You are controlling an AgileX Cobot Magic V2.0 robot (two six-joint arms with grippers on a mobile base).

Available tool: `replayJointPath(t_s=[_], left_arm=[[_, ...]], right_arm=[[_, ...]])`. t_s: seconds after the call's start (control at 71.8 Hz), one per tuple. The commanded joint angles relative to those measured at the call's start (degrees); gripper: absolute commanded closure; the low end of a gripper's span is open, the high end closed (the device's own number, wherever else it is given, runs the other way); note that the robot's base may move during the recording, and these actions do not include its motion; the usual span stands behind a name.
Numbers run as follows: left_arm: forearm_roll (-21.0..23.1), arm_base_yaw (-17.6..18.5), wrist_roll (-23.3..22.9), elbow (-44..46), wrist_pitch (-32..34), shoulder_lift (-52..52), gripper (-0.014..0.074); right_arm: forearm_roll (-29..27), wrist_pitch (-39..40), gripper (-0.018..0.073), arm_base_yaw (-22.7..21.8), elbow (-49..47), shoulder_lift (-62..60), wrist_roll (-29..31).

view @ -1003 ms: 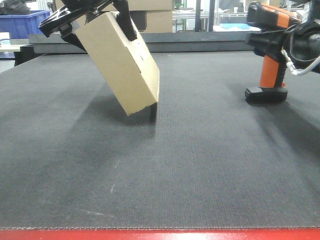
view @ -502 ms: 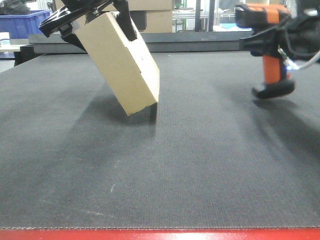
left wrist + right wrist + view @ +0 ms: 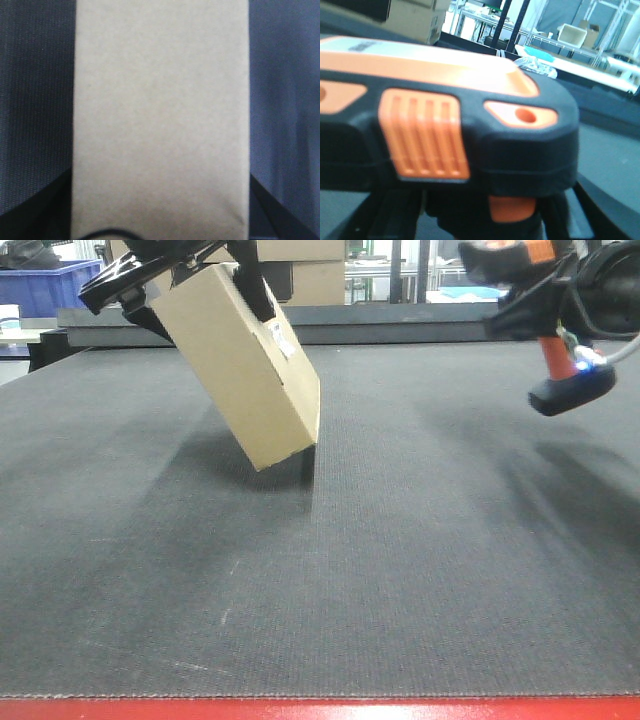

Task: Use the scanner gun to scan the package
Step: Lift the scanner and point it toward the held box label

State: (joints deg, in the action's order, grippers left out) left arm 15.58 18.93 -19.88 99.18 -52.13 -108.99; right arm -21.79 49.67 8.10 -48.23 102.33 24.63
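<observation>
The tan package [image 3: 245, 370] hangs tilted at the upper left, its low corner close to the mat, a small white label [image 3: 283, 343] on its right side. My left gripper [image 3: 190, 265] is shut on its top end. In the left wrist view the package [image 3: 160, 100] fills the middle of the frame, with a dark finger [image 3: 30, 217] at each lower corner. At the upper right the scanner gun [image 3: 560, 355] is off the mat and tilted, black base [image 3: 572, 390] swung out right. My right gripper [image 3: 590, 300] is shut on it. The scanner gun's head [image 3: 445, 130] fills the right wrist view.
The dark grey mat [image 3: 400, 560] ends at a red front edge [image 3: 320, 710]. Behind it stand a blue crate [image 3: 50, 285], larger cardboard boxes [image 3: 315, 275] and metal racks [image 3: 600, 30].
The right gripper has lifted the scanner gun off the mat and tilted it, head toward the left and base out to the right. The package and left gripper have stayed in place.
</observation>
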Motion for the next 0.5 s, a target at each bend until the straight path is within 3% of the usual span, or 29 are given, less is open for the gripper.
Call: replayJointPath(t_s=[0.0,0.084,0.153,0.488], left_arm=[[0.75,0.34,-0.23,0.26,0.52,0.60,0.0708],[0.75,0.34,-0.23,0.26,0.52,0.60,0.0708],[0.75,0.34,-0.23,0.26,0.52,0.60,0.0708],[0.75,0.34,-0.23,0.26,0.52,0.60,0.0708]], right_arm=[[0.44,4.87,0.0727,0.00,-0.34,-0.82,-9.43],[0.44,4.80,0.0727,0.00,-0.34,-0.30,-18.21],[0.44,5.50,0.0727,0.00,-0.34,0.47,-21.24],[0.44,5.20,0.0727,0.00,-0.34,3.73,-21.70]])
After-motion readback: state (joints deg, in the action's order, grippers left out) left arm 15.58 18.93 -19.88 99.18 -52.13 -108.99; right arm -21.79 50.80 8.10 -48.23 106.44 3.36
